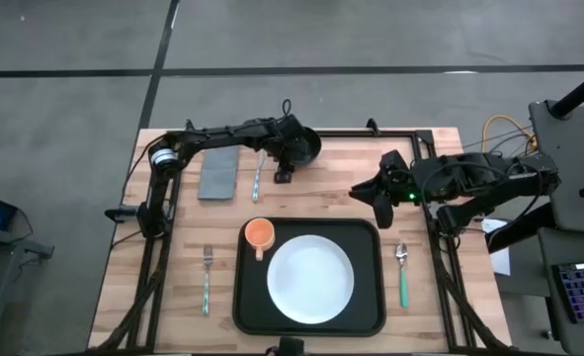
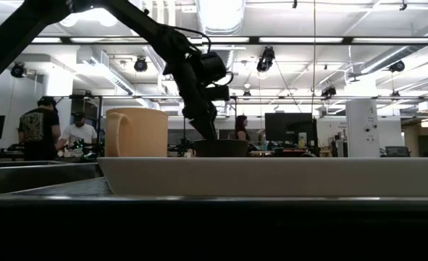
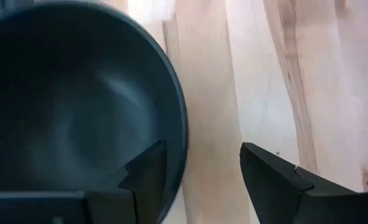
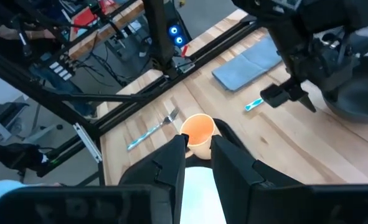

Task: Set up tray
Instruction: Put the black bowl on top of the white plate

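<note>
Straddling the dark bowl's [image 1: 304, 146] rim beyond the tray [image 1: 309, 324], our left end effector [image 1: 290, 161] is unclenched; plate [image 1: 309, 279] and cup [image 1: 259, 233] are already loaded.

You get even, bright light on the wooden table [image 1: 311, 188] from above, with only soft shadows. At table height the ceiling lights [image 2: 221, 11] glare white, leaving the arm a silhouette and the foreground black. Your left wrist picture shows the dark bowl [image 3: 78, 106] close and blurred.
</note>
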